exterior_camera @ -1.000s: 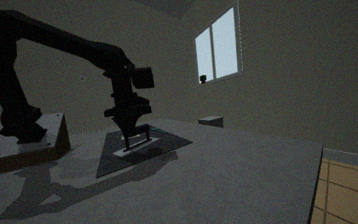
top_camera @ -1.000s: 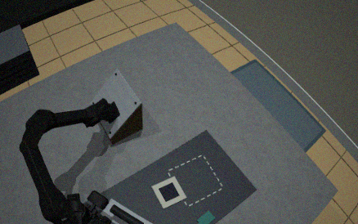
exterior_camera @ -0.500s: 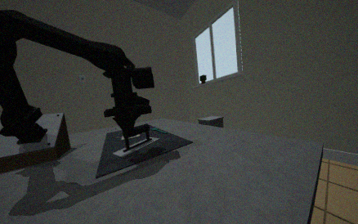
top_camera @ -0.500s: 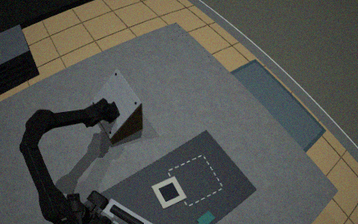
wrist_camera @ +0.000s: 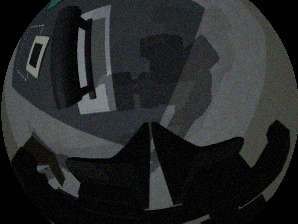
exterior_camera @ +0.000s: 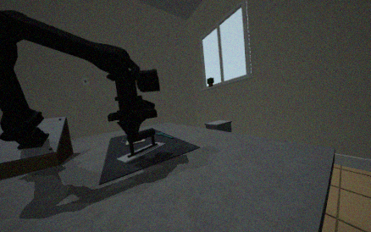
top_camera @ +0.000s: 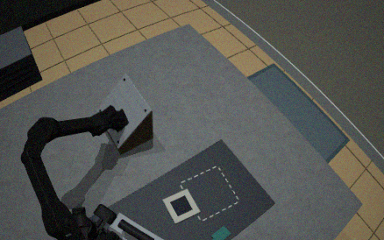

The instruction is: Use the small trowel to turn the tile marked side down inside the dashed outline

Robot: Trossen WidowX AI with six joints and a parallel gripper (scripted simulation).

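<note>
tiles: 1 | mats: 1 | dashed outlines: 1 | wedge ramps: 1 | windows: 1
</note>
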